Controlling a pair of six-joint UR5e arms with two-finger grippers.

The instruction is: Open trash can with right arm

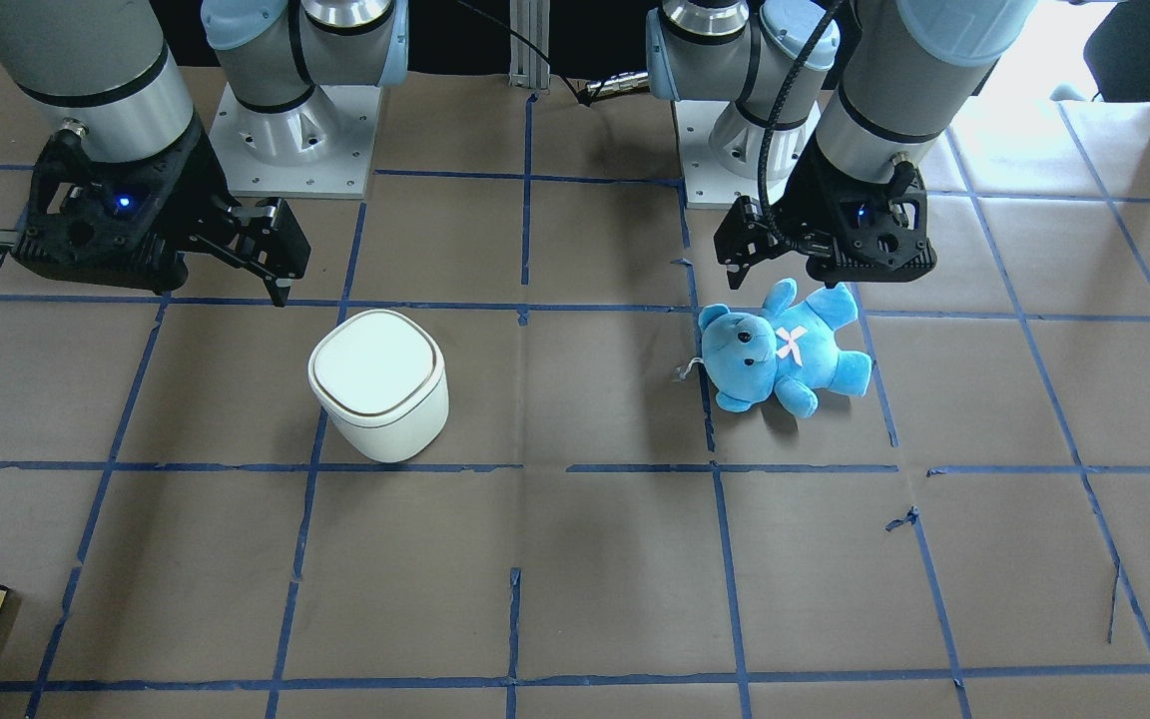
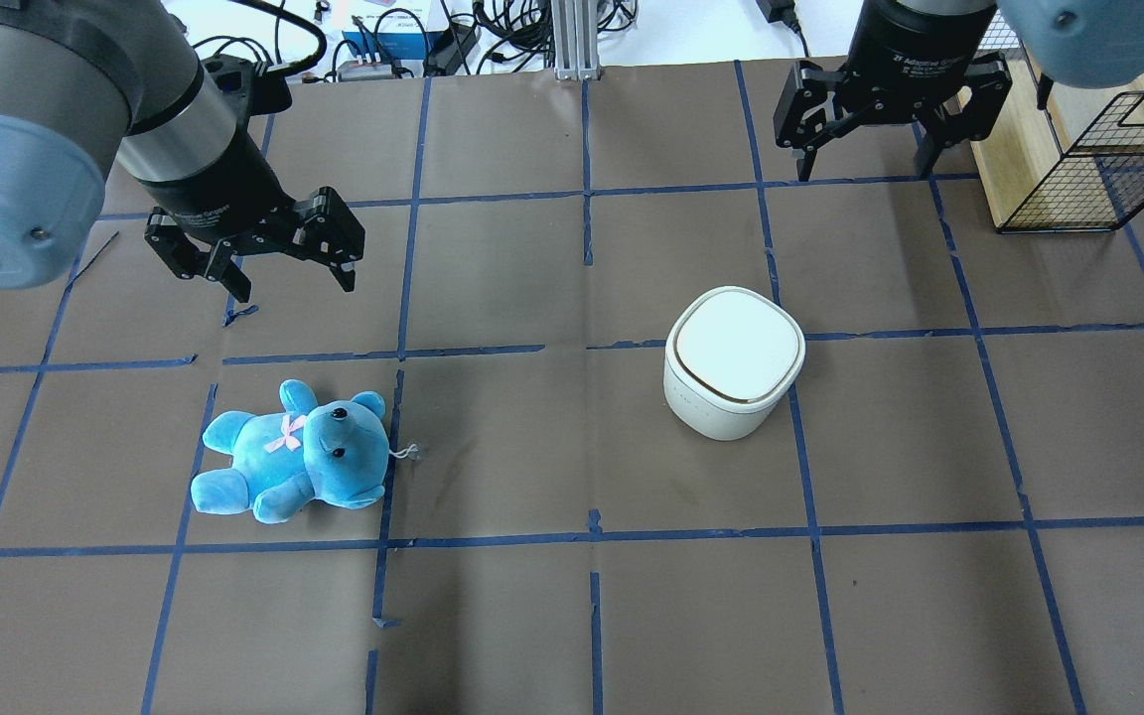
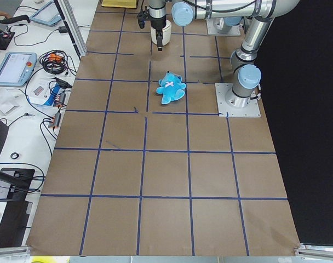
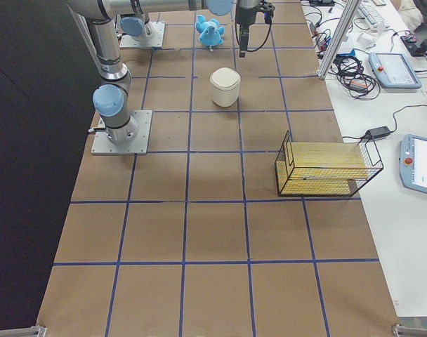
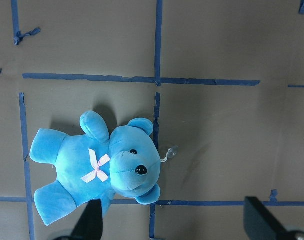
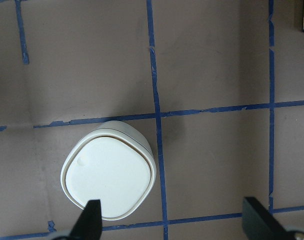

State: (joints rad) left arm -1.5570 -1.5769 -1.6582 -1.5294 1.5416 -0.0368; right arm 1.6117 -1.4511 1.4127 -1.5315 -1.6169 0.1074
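The right claw [image 2: 865, 164] hangs spread and empty. The bin [image 2: 734, 362] stands shut below it, offset toward the robot's base, well apart. An off-centre descent could likely shove or tip the light bin instead of opening it.

We take this for a robotics lab — two robot arms [image 4: 108, 105] bolted onto a table [image 2: 532, 616] papered brown and gridded with blue tape [image 2: 582, 536], teach pendants [image 4: 390, 69] and loose cables [image 3: 54, 57] lying on the side benches [image 4: 361, 98].
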